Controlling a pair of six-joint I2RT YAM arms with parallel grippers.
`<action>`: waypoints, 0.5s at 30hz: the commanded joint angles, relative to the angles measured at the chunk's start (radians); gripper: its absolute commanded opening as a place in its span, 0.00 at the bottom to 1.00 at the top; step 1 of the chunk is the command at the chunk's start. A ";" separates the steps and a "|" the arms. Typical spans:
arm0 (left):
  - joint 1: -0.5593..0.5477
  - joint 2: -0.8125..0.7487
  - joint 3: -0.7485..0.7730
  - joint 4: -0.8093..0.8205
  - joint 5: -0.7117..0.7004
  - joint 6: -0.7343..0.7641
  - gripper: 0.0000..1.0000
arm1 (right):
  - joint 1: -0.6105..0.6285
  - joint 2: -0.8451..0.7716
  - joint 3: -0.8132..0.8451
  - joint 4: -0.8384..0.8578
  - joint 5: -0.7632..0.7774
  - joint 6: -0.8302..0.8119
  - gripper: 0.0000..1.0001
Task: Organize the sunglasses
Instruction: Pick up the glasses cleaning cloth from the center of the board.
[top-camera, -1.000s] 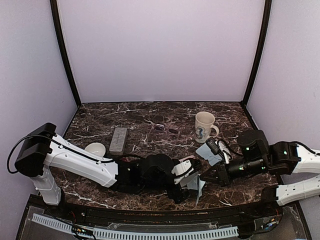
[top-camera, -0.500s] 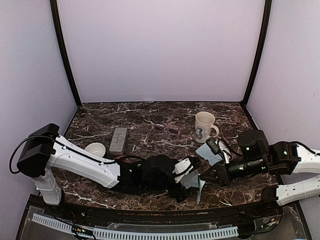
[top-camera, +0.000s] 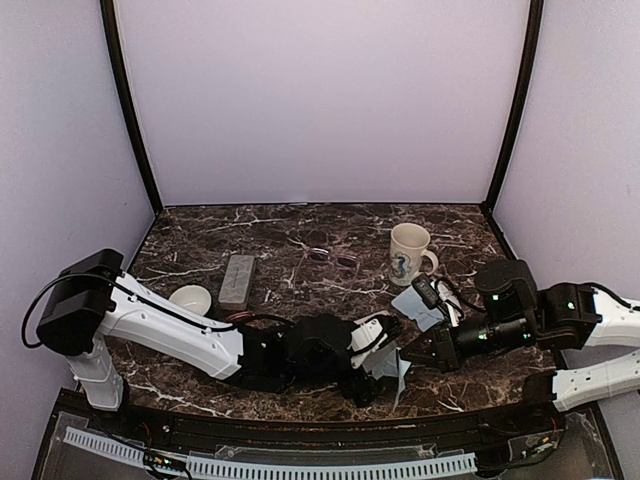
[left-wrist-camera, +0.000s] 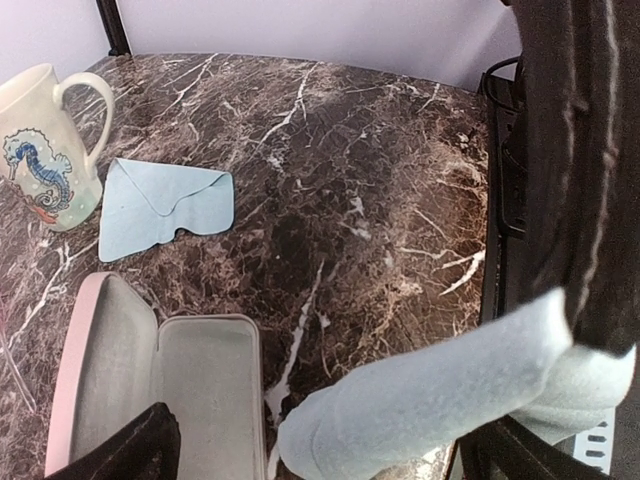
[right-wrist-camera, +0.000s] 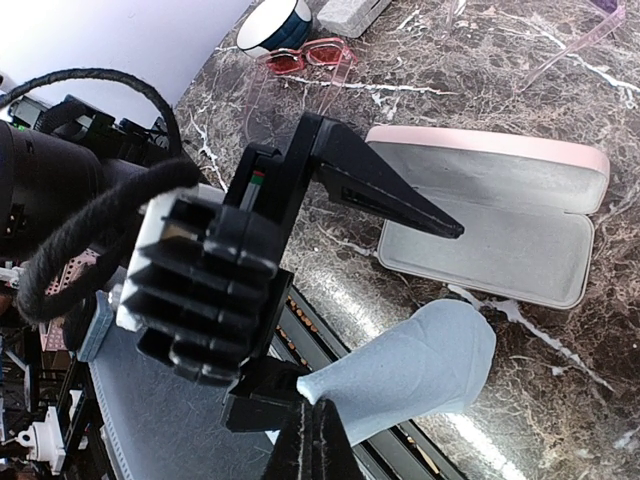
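Observation:
The dark thin-framed sunglasses (top-camera: 333, 258) lie at the back of the table, left of the mug. The red-pink sunglasses (right-wrist-camera: 303, 55) lie beside the bowl, far from both grippers. A light blue cloth (right-wrist-camera: 415, 370) hangs over the table's front edge, pinched at one corner by my shut right gripper (right-wrist-camera: 320, 415). My left gripper (left-wrist-camera: 325, 440) stands wide open around that cloth (left-wrist-camera: 440, 390), one finger (right-wrist-camera: 385, 195) on each side, not touching it. An open pink case (left-wrist-camera: 200, 385) lies empty just beyond it.
A seahorse mug (top-camera: 408, 253) stands back right with a second blue cloth (top-camera: 418, 303) in front of it. A closed grey case (top-camera: 238, 280) and a white bowl (top-camera: 190, 298) sit at the left. The table's front edge (top-camera: 300, 412) runs just under both grippers.
My left arm has crept slightly to the right, its jaws staying wide. The right gripper and the cloth it holds have hardly moved.

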 joint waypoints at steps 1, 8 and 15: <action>-0.012 0.002 0.020 0.042 0.012 -0.014 0.99 | 0.004 -0.008 0.006 0.031 0.008 0.004 0.00; -0.017 0.017 0.033 0.066 -0.075 -0.072 0.99 | 0.001 -0.009 -0.007 0.045 -0.001 0.010 0.00; -0.015 0.037 0.074 0.023 -0.176 -0.076 0.97 | 0.000 -0.023 -0.007 0.036 0.006 0.014 0.00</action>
